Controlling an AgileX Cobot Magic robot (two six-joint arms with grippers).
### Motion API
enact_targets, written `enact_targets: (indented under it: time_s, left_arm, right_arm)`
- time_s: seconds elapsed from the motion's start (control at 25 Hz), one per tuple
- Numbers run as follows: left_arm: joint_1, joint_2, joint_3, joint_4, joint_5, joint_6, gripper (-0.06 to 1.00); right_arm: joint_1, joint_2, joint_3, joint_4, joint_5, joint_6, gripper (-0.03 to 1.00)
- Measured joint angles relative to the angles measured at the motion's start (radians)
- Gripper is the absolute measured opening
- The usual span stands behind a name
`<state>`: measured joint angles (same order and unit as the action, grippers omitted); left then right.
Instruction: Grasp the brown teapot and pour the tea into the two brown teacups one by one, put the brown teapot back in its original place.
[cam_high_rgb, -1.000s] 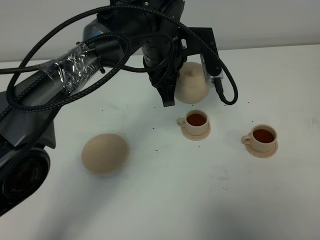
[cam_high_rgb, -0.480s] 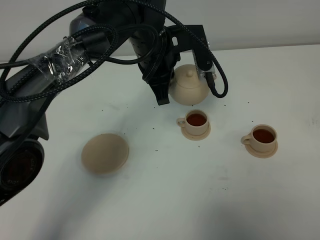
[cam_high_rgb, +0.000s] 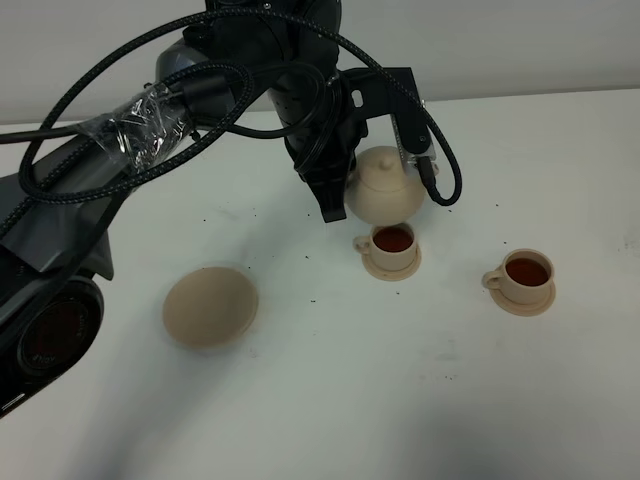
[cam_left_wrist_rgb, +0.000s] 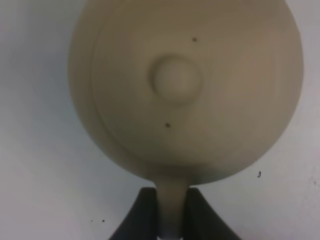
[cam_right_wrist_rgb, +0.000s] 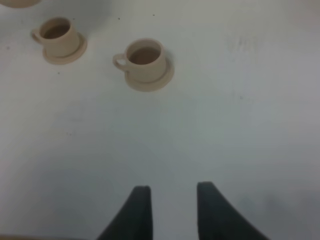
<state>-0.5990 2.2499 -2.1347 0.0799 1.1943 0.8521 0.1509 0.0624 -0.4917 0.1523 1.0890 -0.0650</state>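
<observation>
Since a second ago the teapot (cam_high_rgb: 382, 186) has travelled a little left and back, ending slightly nearer the camera than before, now just behind the left teacup (cam_high_rgb: 391, 244), while the cups and the large saucer (cam_high_rgb: 210, 306) lie where they were. Held upright and level above the white bench (cam_high_rgb: 330, 400), the pot hangs from the left pincer (cam_left_wrist_rgb: 170, 220), whose two dark fingers (cam_left_wrist_rgb: 142, 215) are clamped tight on the loop handle, as the left wrist view shows from above, with the lid knob centred on the dome. Both teacups sit on their small saucers and each holds dark reddish tea; the right teacup (cam_high_rgb: 524, 275) stands well apart from the left one, farther right and slightly nearer. The large saucer lies bare at the left of the bench, well apart from the pot. The right pincer (cam_right_wrist_rgb: 170, 210) hovers over bare bench with its fingers spread and nothing between them; both cups show in the right wrist view, beyond it.
</observation>
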Motion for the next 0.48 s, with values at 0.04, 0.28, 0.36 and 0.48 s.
enact_targets:
  time_s: [0.04, 0.28, 0.36, 0.48]
  left_arm:
    - [0.000, -0.002, 0.001, 0.000, 0.000, -0.004, 0.12]
    - [0.009, -0.146, 0.161, 0.085, 0.000, -0.020, 0.12]
    - [0.034, -0.209, 0.260, 0.084, 0.000, -0.027, 0.12]
    - [0.086, -0.303, 0.426, 0.095, -0.006, -0.046, 0.12]
  right_arm:
    - [0.000, 0.000, 0.000, 0.000, 0.000, 0.000, 0.24]
    - [0.000, 0.000, 0.000, 0.000, 0.000, 0.000, 0.24]
    - [0.000, 0.000, 0.000, 0.000, 0.000, 0.000, 0.24]
    - [0.000, 0.000, 0.000, 0.000, 0.000, 0.000, 0.24]
